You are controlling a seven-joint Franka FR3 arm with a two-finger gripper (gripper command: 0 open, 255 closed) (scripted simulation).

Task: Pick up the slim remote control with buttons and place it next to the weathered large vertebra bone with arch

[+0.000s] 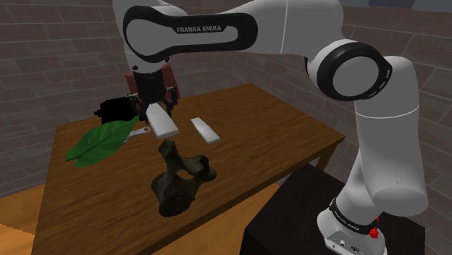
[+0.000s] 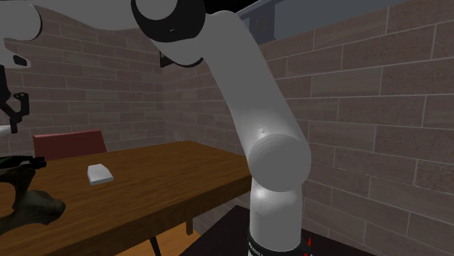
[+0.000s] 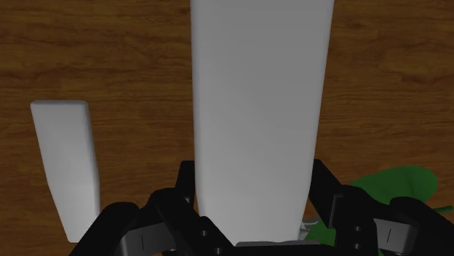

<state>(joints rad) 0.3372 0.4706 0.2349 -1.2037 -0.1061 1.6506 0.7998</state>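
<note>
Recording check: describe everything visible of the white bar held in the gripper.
The remote is drawn as a plain white, slim rectangular bar; no buttons show. The black gripper clasps one end between its fingers, the rest sticking out past them. In the shoulder view it hangs tilted, seemingly off the wooden table, beside a similar white bar lying flat and near a green leaf.

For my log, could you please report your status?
Gripper shut on white remote. Remote lifted, not yet beside dark bone. Another white bar on table nearby.
</note>
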